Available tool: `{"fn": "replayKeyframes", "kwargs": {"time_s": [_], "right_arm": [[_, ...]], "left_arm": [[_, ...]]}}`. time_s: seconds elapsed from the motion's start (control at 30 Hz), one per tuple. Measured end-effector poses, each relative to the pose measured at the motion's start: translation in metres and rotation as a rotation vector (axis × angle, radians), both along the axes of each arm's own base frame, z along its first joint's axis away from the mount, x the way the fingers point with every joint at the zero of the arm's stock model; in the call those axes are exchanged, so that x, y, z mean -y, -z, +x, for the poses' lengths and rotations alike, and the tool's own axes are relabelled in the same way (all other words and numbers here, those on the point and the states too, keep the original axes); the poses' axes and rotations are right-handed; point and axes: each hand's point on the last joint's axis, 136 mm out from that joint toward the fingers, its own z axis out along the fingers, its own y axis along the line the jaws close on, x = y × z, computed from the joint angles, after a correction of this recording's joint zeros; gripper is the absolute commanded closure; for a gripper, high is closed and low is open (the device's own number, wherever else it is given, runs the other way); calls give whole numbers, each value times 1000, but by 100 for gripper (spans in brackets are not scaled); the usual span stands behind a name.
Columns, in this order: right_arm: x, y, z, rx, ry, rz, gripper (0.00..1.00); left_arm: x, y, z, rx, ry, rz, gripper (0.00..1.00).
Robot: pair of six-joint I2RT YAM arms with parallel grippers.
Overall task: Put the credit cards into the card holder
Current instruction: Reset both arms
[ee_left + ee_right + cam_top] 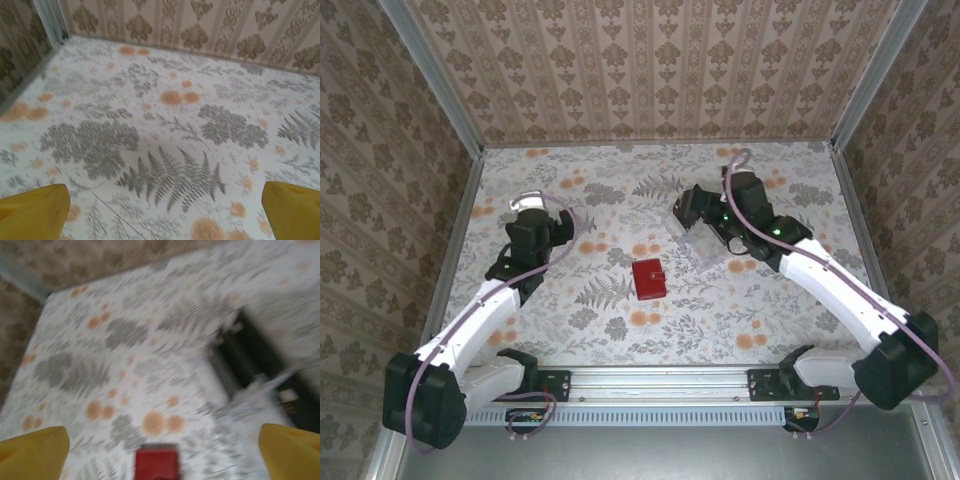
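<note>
Scene: Two white-and-black arms reach out over a flower-printed bench (pixel 620 335) walled in with patterned paper.
Card holder: The red card holder (pixel 648 278) lies flat and folded near the middle of the bench, between the two arms and touched by neither. The right wrist camera catches it at the bottom edge of its frame, blurred.
Left claw: The left claw (pixel 164 212) stands wide open with nothing in it. Its yellow fingertips (pixel 35 212) sit at the two lower corners of the frame, with bare fern print between them. From above, it is over the left side of the bench, well apart from the card holder.
Right claw: The right claw (pixel 161 440) is also spread wide and empty, with one yellow fingertip (pixel 35 450) low at each side. It hangs over the bench near the card holder and beside the rack.
Clear rack: A clear slotted rack (pixel 705 250) lies at an angle beyond and to the right of the card holder, partly under the right wrist.
Credit cards: The credit cards (pixel 247 352) show as dark flat shapes at the rack, too blurred to count.
</note>
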Motion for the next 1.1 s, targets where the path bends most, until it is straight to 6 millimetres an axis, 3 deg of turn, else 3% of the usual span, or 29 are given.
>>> {"fn": "replayKeyframes", "kwargs": {"time_s": [0.17,0.3,0.43,0.5,0.6,0.8,1.1], "right_arm": [[86,2,-3,44,244,-108,0],[156,20,-16,37,453,-179,0],[210,44,-32,33,624,-236,0],[226,59,-38,20,672,-266,0],[237,77,-40,-2,693,-293,0],[237,101,-29,-28,669,-328,0],[230,118,-14,-10,614,-326,0]], "left_arm": [[-20,-4,10,71,-36,125,0],[-55,-5,16,105,-113,174,0],[-93,20,8,74,-181,209,0],[-101,35,2,48,-181,228,0],[-100,47,-1,40,-156,230,0],[-100,58,6,47,-125,215,0],[-87,72,16,47,-46,204,0]]}}
